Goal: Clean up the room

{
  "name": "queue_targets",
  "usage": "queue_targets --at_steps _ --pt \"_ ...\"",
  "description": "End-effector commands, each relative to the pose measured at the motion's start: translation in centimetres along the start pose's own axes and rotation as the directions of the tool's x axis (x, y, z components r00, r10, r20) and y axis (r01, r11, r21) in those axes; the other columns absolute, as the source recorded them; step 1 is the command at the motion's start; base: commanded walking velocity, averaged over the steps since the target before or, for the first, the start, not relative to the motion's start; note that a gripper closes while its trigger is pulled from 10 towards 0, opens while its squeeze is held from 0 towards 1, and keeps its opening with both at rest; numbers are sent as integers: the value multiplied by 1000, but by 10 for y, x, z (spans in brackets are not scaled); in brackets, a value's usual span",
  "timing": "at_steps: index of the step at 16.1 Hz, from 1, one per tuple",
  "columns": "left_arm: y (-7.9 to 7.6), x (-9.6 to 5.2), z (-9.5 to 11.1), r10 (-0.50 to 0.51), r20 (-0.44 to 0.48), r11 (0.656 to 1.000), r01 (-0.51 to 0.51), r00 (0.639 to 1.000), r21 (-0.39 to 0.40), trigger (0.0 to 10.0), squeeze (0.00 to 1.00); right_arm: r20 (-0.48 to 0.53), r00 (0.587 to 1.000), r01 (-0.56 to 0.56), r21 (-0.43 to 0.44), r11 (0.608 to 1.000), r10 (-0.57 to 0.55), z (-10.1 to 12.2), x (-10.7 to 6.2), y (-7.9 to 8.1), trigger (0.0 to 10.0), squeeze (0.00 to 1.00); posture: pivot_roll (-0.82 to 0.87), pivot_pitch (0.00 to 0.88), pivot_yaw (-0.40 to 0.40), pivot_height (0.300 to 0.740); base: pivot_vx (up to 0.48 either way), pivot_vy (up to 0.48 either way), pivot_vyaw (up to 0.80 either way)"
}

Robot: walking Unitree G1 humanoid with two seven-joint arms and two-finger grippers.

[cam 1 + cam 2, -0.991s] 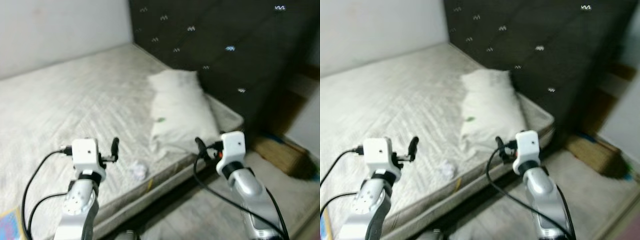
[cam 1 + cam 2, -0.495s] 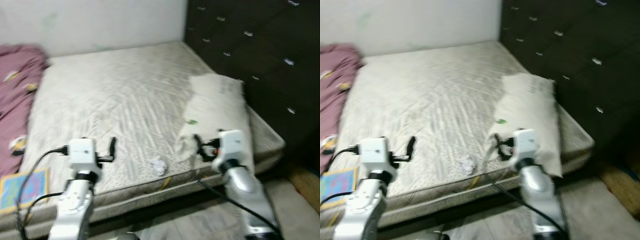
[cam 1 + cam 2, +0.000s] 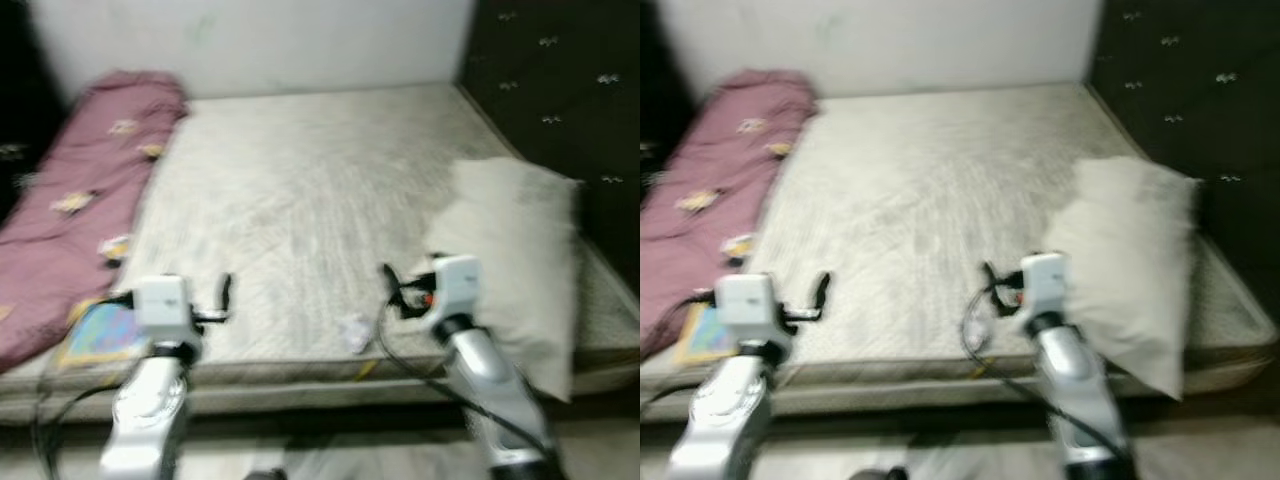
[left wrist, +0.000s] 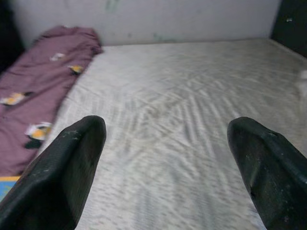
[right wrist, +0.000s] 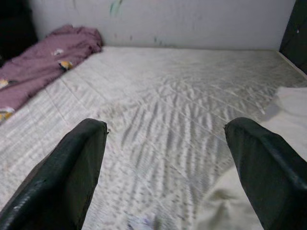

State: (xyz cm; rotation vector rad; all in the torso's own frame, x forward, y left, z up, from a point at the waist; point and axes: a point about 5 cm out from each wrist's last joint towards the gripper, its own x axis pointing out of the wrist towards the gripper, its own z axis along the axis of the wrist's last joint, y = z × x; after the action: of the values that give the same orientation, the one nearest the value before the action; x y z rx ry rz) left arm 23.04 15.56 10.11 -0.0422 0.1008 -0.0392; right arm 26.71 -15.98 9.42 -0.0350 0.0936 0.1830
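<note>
Cam panned left: blanket [image 3: 80, 190] (maroon) now visible.

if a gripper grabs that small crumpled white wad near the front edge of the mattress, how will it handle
The crumpled white wad looks like tissue or paper, so it is probably very light and would likely squash rather than resist the fingers. Its irregular creased shape suggests it won't roll far if nudged, though a push could slide it off the mattress edge just beside it.
</note>
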Motion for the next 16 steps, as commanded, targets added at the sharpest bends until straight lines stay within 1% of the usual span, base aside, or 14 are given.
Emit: queue_targets --at_steps 1,2,5,8,16 --pt "7 -1 4 12 11 1000 -12 1000 10 10000 0 29 999 -23 13 1000 22 7 3 7 10000 0 28 31 15 740 0 0 800" --pt "6 -1 4 4 13 1000 -4 1000 4 10000 0 32 999 -21 18 1000 20 7 3 7 10000 0 28 30 16 740 0 0 800" --pt "5 -1 6 -18 22 1000 19 1000 -7 10000 0 39 999 -6 56 998 4 8 3 4 10000 0 29 35 14 740 0 0 0" --pt "4 -1 6 -37 25 999 38 999 -18 10000 0 40 999 -4 55 998 2 8 4 3 10000 0 30 35 13 740 284 0 0" --pt "3 -1 6 -51 22 998 51 998 -24 10000 0 36 999 14 60 998 -16 8 5 0 10000 0 26 32 12 740 355 0 0"
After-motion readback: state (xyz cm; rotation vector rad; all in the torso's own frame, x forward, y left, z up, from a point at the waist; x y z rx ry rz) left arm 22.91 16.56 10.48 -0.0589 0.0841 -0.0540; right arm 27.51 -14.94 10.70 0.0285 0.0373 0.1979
